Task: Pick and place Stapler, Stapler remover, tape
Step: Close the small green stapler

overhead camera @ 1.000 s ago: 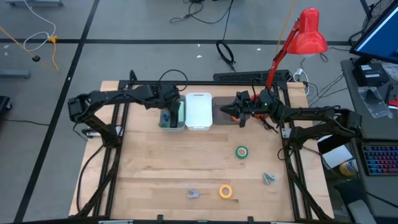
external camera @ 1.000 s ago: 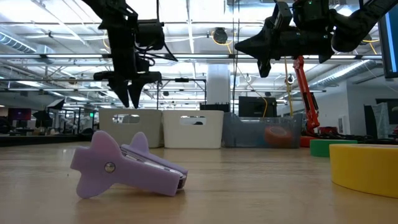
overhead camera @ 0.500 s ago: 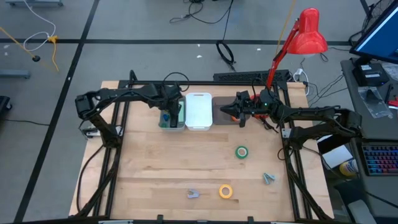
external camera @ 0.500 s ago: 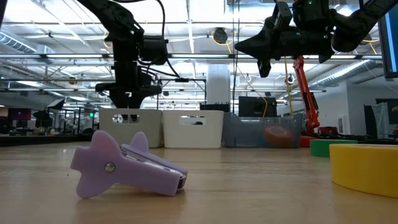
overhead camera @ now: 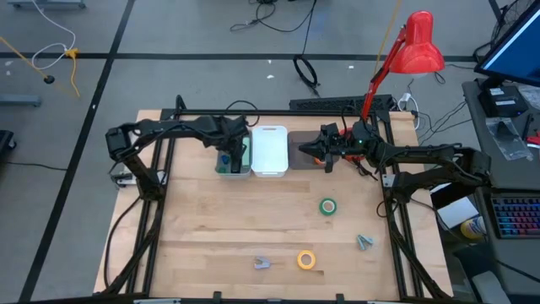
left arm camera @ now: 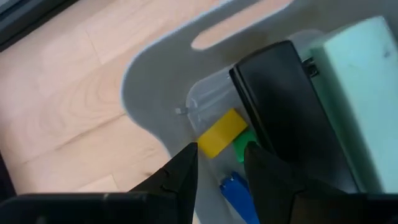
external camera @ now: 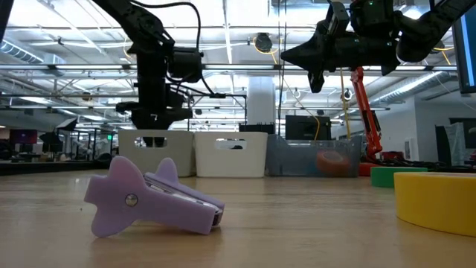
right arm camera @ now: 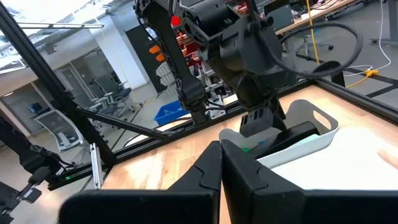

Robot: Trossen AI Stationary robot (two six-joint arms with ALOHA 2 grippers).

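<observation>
Tape: you have the green tape (overhead camera: pixel 327 205) lying flat on the bare table (overhead camera: pixel 211 228), right of the middle, and the yellow tape (overhead camera: pixel 305 259) near the front edge, well apart from it
Removers: the purple remover (overhead camera: pixel 262 263) lies on its side just left of the yellow tape; the grey remover (overhead camera: pixel 364 242) sits between the two tapes, farther right
Stapler: a black stapler (left arm camera: pixel 280 112) is inside the left bin (overhead camera: pixel 245 156), with a pale green one (left arm camera: pixel 364 81) next to it
Bins: three stand in a row at the back of the table, the left bin, the white bin (overhead camera: pixel 270 150) and the grey bin (overhead camera: pixel 299 156), each touching the next
Left gripper: your left gripper (overhead camera: pixel 226 158) points down into the left bin, beside the black stapler
Left fingers: the fingers (left arm camera: pixel 180 180) stand parted with nothing between them; past the tips you see a yellow piece (left arm camera: pixel 221 132), with a green bit and a blue bit on the bin floor
Right gripper: your right gripper (overhead camera: pixel 314 152) hangs above the grey bin, clear of it, pointing toward the left arm
Right fingers: pressed together (right arm camera: pixel 208 171), empty
Lamp: a red lamp (overhead camera: pixel 418 42) stands behind the table's right rear corner
</observation>
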